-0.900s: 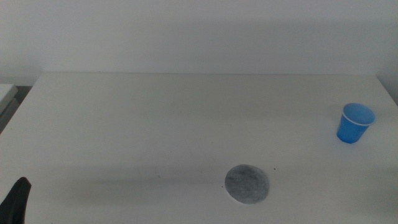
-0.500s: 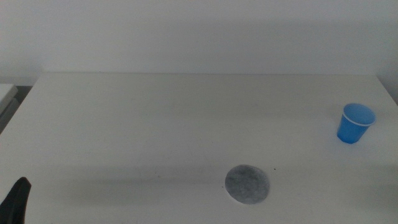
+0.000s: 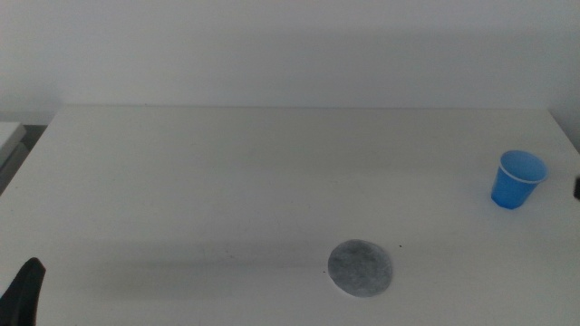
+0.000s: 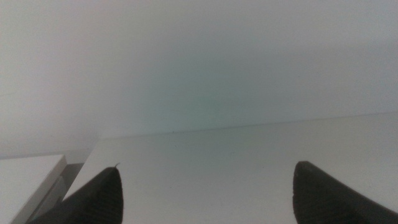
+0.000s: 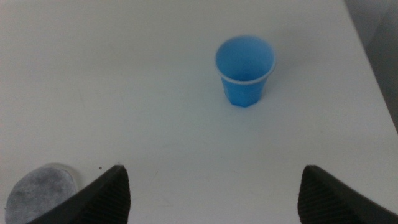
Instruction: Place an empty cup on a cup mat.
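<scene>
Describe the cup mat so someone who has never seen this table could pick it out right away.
Start from the white table and look along its near edge, a little right of centre. The cup mat lies flat there, well apart from the blue cup standing near the table's right edge. It is the only flat thing here: a round, speckled grey disc.

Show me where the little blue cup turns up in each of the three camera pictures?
Middle view: the cup stands upright near the table's right edge.
Left wrist view: not in it.
Right wrist view: the cup stands ahead of the open jaws.
Shared landmark: the cup mat, also visible in the right wrist view.
</scene>
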Robot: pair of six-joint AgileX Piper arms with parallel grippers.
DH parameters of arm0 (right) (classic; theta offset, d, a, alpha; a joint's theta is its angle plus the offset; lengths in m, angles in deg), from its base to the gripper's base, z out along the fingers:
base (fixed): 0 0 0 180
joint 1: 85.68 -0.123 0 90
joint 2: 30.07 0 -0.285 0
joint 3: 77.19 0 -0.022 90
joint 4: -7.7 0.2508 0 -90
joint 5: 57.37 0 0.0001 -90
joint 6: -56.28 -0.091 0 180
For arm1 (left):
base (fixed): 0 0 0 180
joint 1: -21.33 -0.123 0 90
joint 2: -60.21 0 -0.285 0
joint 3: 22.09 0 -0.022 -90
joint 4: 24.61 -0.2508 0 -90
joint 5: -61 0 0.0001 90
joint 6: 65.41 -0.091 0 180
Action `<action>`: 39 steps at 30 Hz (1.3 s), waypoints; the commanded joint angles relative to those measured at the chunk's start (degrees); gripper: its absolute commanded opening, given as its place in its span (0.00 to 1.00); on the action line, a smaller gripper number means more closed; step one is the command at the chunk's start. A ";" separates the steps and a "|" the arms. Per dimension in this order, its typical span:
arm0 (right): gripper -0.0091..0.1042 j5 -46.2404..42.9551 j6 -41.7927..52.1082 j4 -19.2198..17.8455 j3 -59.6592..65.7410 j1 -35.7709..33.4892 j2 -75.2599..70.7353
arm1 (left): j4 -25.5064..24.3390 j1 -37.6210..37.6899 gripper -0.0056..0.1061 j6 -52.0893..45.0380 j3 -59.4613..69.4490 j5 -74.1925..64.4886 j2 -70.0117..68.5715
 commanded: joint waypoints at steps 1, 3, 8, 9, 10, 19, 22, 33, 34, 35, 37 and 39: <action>0.90 4.85 0.11 0.07 -6.70 0.07 6.04 | 0.39 0.06 0.89 0.16 -0.02 0.31 -0.21; 0.90 4.44 -0.04 0.25 -9.93 0.07 9.40 | 0.39 0.06 0.89 0.16 -0.02 0.31 -0.21; 0.90 3.80 -0.54 3.06 -13.30 0.07 13.65 | 0.39 0.06 0.89 0.16 -0.02 0.31 -0.21; 0.90 3.02 -0.54 3.06 -13.30 0.07 13.89 | 0.39 0.06 0.89 0.16 -0.02 0.31 -0.21; 0.90 2.33 -0.54 3.06 -13.30 0.07 13.99 | 0.39 0.06 0.89 0.16 -0.02 0.31 -0.21; 0.90 5.64 -6.11 2.24 -17.67 0.07 19.52 | 0.39 0.06 0.89 0.16 -0.02 0.31 -0.21; 0.90 10.06 -6.46 2.63 -23.19 1.84 25.53 | 0.39 0.06 0.89 0.16 -0.02 0.31 -0.21; 0.90 14.17 -5.91 2.69 -38.00 9.09 48.81 | 0.39 0.06 0.89 0.16 -0.02 0.31 -0.21; 0.90 14.04 -5.91 2.69 -38.96 9.09 50.71 | 0.39 0.06 0.89 0.16 -0.02 0.31 -0.21; 0.90 14.07 -5.91 2.69 -39.85 9.09 52.57 | 0.39 0.06 0.89 0.16 -0.02 0.31 -0.21; 0.90 13.88 -5.91 2.69 -41.18 9.09 56.01 | 0.39 0.06 0.89 0.16 -0.02 0.31 -0.21; 0.88 13.61 -5.91 2.81 -41.95 9.09 58.72 | 0.39 0.06 0.89 0.16 -0.02 0.31 -0.21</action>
